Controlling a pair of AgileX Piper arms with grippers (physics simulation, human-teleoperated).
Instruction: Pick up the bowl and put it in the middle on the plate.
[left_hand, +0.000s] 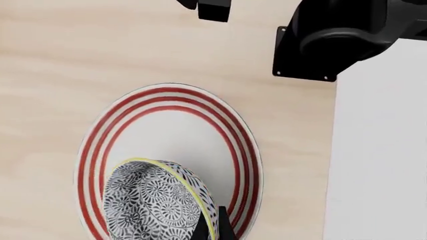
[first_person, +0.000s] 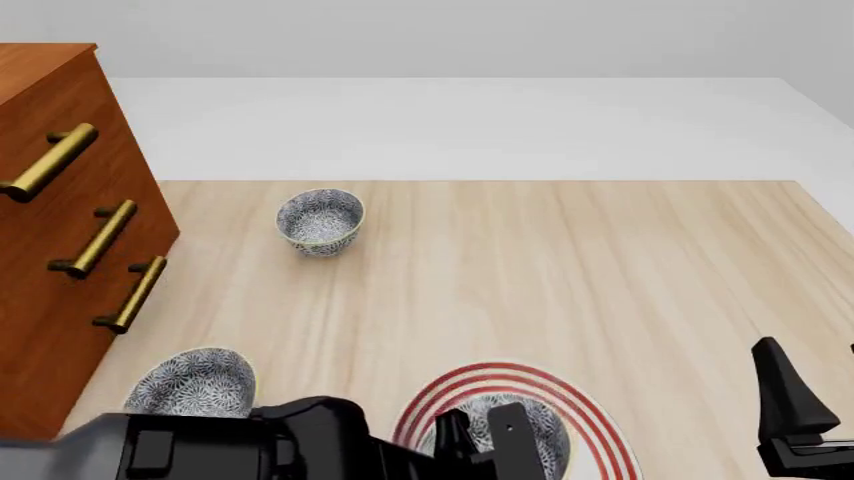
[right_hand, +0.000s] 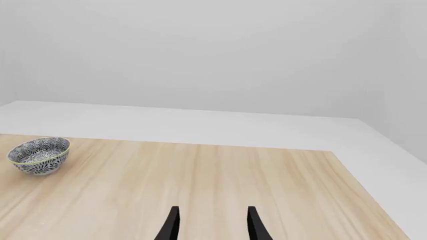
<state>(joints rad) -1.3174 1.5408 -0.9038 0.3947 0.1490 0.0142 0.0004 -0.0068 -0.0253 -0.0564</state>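
Pale wood counter, white surround, plain wall.

Landmark: plate, near counter edge.

- Left of plate: wooden drawer chest; spare bowl beside it; another spare bowl far beyond.
- On plate: bowl, off-centre toward rim nearest left arm. Left hand pinching bowl rim, finger outside the wall.
- Plate centre lies beyond bowl, away from left hand; short push forward needed.
- Right of plate: right hand parted, empty, well apart. Left arm nearer.

Floral bowl tilted over red-ringed plate.
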